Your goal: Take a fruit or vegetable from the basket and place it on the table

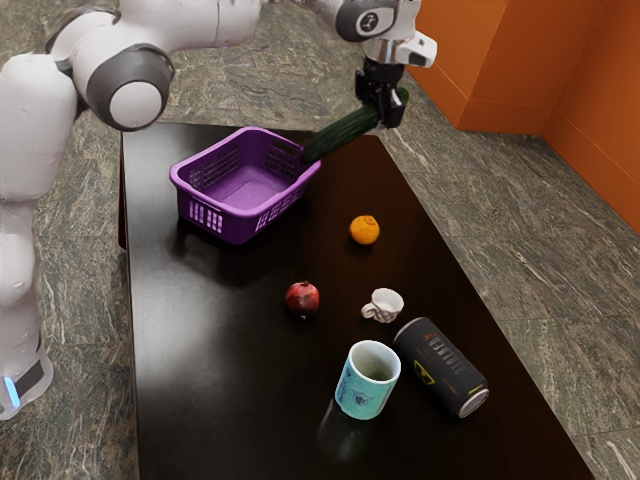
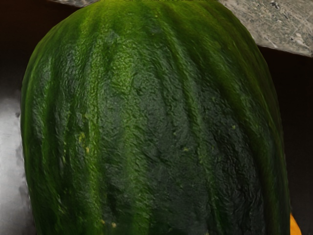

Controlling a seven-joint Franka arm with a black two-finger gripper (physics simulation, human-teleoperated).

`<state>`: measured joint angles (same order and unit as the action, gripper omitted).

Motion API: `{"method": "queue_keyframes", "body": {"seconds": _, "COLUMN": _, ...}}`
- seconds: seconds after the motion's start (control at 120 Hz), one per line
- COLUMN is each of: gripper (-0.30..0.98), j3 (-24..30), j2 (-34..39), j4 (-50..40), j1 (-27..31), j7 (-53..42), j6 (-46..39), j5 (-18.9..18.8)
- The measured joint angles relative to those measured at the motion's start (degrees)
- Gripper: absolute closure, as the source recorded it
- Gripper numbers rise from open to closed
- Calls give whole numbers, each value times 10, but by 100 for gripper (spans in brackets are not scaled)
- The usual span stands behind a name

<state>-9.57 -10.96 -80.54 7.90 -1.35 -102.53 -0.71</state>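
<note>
Cucumber was pinched between both fingers of your end effector, slanted beside the basket, with its free end close to the rim; whether they touched, you could not tell. In my judgement, your picking up was mostly done. For you it remained to move it clear of the basket, lay it on the desk and release it.
</note>
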Motion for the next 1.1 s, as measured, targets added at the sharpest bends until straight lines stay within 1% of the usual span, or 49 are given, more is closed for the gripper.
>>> {"method": "queue_keyframes", "body": {"seconds": 0.067, "gripper": 54, "j3": 8, "j2": -101, "j4": 146, "j1": -1, "j7": -4, "j6": 39, "j5": 10}}
{"method": "queue_keyframes", "body": {"seconds": 0.1, "gripper": 55, "j3": 8, "j2": -165, "j4": 238, "j1": 2, "j7": -6, "j6": 62, "j5": 20}}
{"method": "queue_keyframes", "body": {"seconds": 0.175, "gripper": 54, "j3": 8, "j2": -291, "j4": 407, "j1": 27, "j7": -12, "j6": 113, "j5": 47}}
{"method": "queue_keyframes", "body": {"seconds": 0.258, "gripper": 54, "j3": 9, "j2": -401, "j4": 546, "j1": 61, "j7": -20, "j6": 160, "j5": 77}}
{"method": "queue_keyframes", "body": {"seconds": 0.333, "gripper": 54, "j3": 8, "j2": -465, "j4": 617, "j1": 83, "j7": -27, "j6": 191, "j5": 98}}
{"method": "queue_keyframes", "body": {"seconds": 0.4, "gripper": 54, "j3": 8, "j2": -492, "j4": 640, "j1": 93, "j7": -32, "j6": 211, "j5": 109}}
{"method": "queue_keyframes", "body": {"seconds": 0.492, "gripper": 54, "j3": 9, "j2": -511, "j4": 651, "j1": 105, "j7": -38, "j6": 230, "j5": 117}}
{"method": "queue_keyframes", "body": {"seconds": 0.7, "gripper": 55, "j3": 9, "j2": -519, "j4": 654, "j1": 108, "j7": -49, "j6": 248, "j5": 125}}
{"method": "queue_keyframes", "body": {"seconds": 0.717, "gripper": 53, "j3": 9, "j2": -519, "j4": 654, "j1": 108, "j7": -50, "j6": 247, "j5": 125}}
{"method": "queue_keyframes", "body": {"seconds": 0.8, "gripper": 30, "j3": 11, "j2": -519, "j4": 652, "j1": 109, "j7": -54, "j6": 246, "j5": 127}}
{"method": "queue_keyframes", "body": {"seconds": 0.875, "gripper": 18, "j3": 17, "j2": -519, "j4": 651, "j1": 112, "j7": -57, "j6": 242, "j5": 130}}
{"method": "queue_keyframes", "body": {"seconds": 0.975, "gripper": 9, "j3": 22, "j2": -519, "j4": 646, "j1": 114, "j7": -61, "j6": 235, "j5": 131}}
{"method": "queue_keyframes", "body": {"seconds": 1.1, "gripper": 4, "j3": 23, "j2": -519, "j4": 646, "j1": 115, "j7": -66, "j6": 228, "j5": 135}}
